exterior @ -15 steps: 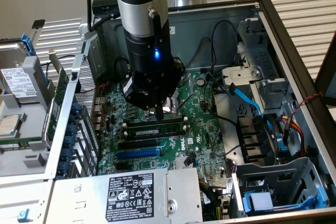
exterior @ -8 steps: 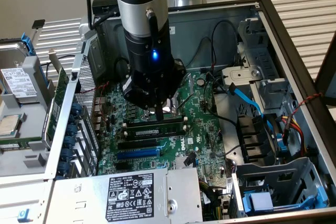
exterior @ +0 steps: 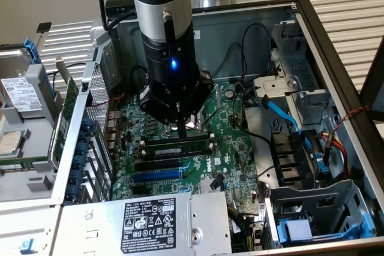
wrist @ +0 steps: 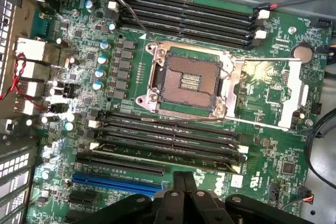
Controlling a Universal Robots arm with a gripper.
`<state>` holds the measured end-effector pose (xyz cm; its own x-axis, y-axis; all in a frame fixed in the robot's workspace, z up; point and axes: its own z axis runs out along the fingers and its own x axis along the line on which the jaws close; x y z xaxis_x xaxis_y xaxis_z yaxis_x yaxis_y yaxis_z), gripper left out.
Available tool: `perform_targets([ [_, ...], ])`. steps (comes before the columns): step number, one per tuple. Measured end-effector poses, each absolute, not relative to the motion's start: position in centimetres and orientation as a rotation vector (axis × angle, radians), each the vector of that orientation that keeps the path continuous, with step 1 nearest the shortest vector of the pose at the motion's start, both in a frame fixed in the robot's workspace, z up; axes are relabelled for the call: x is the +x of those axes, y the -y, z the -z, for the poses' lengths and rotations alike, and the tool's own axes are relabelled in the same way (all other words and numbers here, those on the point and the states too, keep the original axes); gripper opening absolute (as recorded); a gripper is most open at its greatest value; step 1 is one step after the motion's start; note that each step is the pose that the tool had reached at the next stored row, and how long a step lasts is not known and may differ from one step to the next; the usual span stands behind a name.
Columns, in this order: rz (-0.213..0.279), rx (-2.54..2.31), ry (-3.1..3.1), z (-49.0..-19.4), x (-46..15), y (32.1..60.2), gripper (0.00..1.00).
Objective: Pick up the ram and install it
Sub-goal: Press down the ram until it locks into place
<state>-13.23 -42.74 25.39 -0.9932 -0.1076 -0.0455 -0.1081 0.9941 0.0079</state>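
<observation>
The ram [exterior: 177, 147], a long narrow stick with black chips and a white label, stands on edge in a memory slot on the green motherboard [exterior: 234, 148], just in front of the CPU socket. My gripper [exterior: 183, 131] hangs straight over its middle with the fingers shut together, their tips at the ram's top edge. Whether they touch it I cannot tell. In the wrist view the shut gripper [wrist: 184, 178] points at the row of black memory slots [wrist: 168, 135] beside the open CPU socket [wrist: 186, 80].
The board lies inside an open computer case [exterior: 336, 58]. A blue expansion slot [exterior: 157, 175] runs in front of the ram, and beyond it is the grey power supply [exterior: 150, 220]. A drive cage [exterior: 312, 208] and cables [exterior: 282, 112] crowd the exterior view's right. A hard drive [exterior: 18, 88] lies outside on the left.
</observation>
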Motion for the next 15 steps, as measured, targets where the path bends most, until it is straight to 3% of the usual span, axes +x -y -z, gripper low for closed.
perform_targets([
  [15, -0.011, 0.049, -3.096, -25.39, -13.23, 42.74, 0.10],
])
